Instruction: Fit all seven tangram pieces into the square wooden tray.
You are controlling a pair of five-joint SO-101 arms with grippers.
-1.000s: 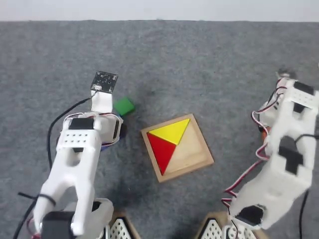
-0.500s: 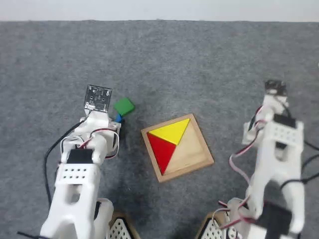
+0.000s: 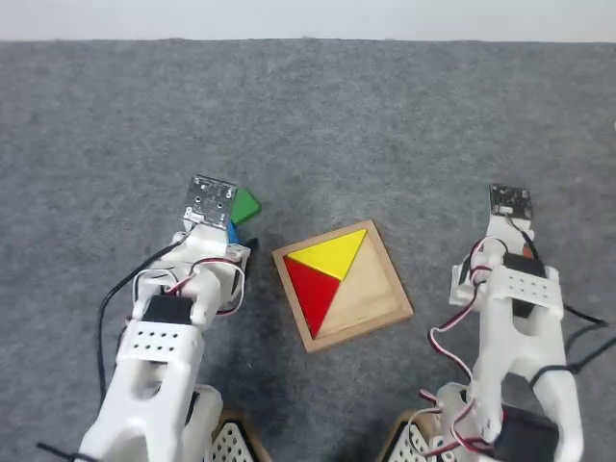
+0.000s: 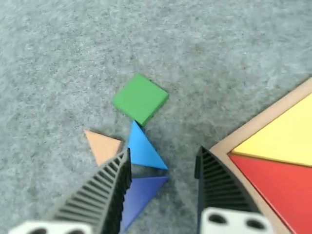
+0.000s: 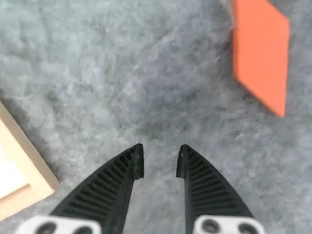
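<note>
The square wooden tray (image 3: 385, 306) lies mid-table with a yellow triangle (image 3: 332, 253) and a red triangle (image 3: 313, 292) in its left half. My left gripper (image 4: 164, 153) hangs open over a light blue triangle (image 4: 143, 148). A darker blue triangle (image 4: 141, 192) and a tan triangle (image 4: 103, 146) lie beside it, and a green square (image 4: 140, 99) just beyond. The tray's rim (image 4: 253, 129) is close to one finger. My right gripper (image 5: 160, 148) is open over bare carpet, between the tray's corner (image 5: 19, 170) and an orange parallelogram (image 5: 260, 53).
Grey carpet covers the whole table. The left arm (image 3: 168, 327) stands just left of the tray, with the green square (image 3: 245, 205) at its tip. The right arm (image 3: 515, 308) stands right of the tray. The far half of the carpet is open room.
The left arm has shifted right, toward the tray and the small pieces. The right arm has swung in from the right edge and now points straight ahead beside the tray.
</note>
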